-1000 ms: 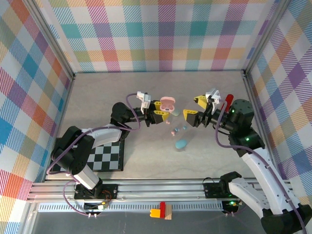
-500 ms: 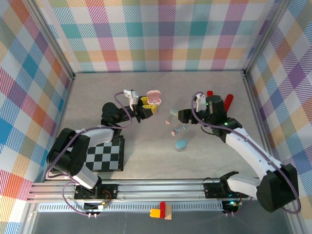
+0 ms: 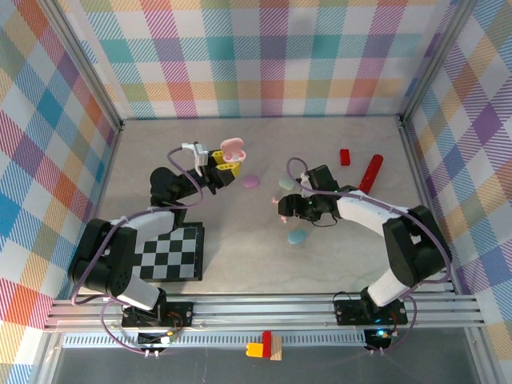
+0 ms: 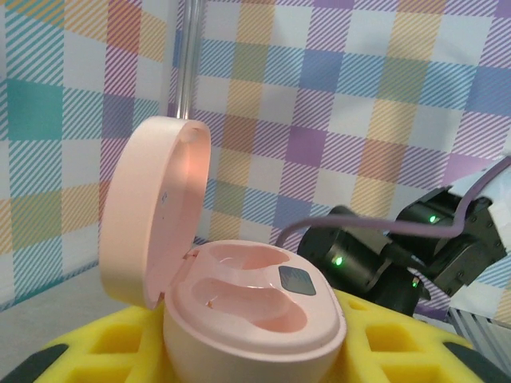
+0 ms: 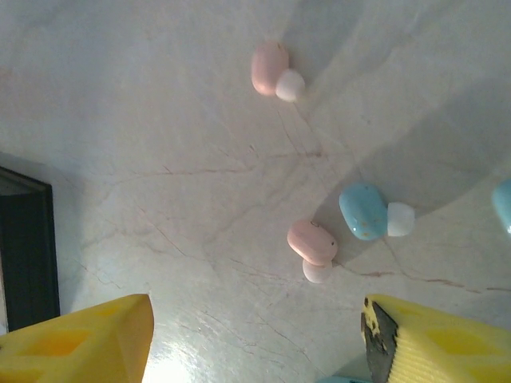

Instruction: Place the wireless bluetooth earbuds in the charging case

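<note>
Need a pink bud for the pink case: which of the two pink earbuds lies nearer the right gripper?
The pink earbud beside the blue earbud, just ahead of the right gripper. The other pink earbud lies alone, farther away.

A black-and-white checkerboard mat [image 3: 172,254] lay flat on the pale marbled table [image 3: 240,272] toward 8 o'clock. Toward 2 o'clock sat two red blocks, near each other but apart: a small block [image 3: 345,157] and a longer, tilted block [image 3: 370,173] at its 4 o'clock. Pastel plaid walls [image 3: 272,56] enclosed the table. At 6 o'clock, past the near rail, sat a red-and-yellow piece [image 3: 261,346].
</note>
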Motion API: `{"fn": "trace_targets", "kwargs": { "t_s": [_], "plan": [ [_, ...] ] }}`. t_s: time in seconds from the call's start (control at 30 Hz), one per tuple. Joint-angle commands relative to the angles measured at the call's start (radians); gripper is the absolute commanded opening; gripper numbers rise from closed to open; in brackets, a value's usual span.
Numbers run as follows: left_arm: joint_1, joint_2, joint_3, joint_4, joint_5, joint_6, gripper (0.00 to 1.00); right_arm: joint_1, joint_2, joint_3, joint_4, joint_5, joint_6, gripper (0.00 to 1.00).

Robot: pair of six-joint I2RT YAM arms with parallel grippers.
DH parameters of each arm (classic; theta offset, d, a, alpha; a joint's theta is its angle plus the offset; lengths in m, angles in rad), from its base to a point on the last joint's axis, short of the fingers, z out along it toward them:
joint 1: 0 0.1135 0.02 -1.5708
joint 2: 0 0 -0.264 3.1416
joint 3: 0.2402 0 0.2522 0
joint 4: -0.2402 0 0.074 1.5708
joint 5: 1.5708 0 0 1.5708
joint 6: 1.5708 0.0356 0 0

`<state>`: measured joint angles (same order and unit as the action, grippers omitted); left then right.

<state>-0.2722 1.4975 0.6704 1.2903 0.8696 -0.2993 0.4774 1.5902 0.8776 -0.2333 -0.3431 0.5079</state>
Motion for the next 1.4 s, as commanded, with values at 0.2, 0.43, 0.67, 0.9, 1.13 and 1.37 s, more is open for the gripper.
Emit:
{"fn": "trace_targets", "kwargs": {
  "t_s": [0.2, 0.43, 0.67, 0.9, 1.13, 1.37],
  "plan": [
    [0.008, -0.040, -0.012, 0.053, 0.009, -0.009, 0.38, 0.009, 0.094, 0.035, 0.048, -0.059, 0.066, 0.67],
    [0.008, -0.053, -0.016, 0.052, 0.019, -0.017, 0.38, 0.007, 0.138, 0.088, 0.010, -0.023, 0.019, 0.67],
    [0.005, -0.063, -0.020, 0.052, 0.028, -0.021, 0.38, 0.005, 0.221, 0.184, -0.020, -0.026, -0.032, 0.67],
    [0.005, -0.066, -0.020, 0.049, 0.034, -0.027, 0.38, 0.002, 0.266, 0.225, -0.068, -0.046, -0.102, 0.68],
    [0.004, -0.056, -0.015, 0.052, 0.038, -0.030, 0.38, 0.001, 0.241, 0.189, -0.107, -0.080, -0.180, 0.69],
    [0.002, -0.046, -0.006, 0.051, 0.040, -0.032, 0.38, 0.004, 0.237, 0.185, -0.110, -0.105, -0.206, 0.69]
  ]
}}
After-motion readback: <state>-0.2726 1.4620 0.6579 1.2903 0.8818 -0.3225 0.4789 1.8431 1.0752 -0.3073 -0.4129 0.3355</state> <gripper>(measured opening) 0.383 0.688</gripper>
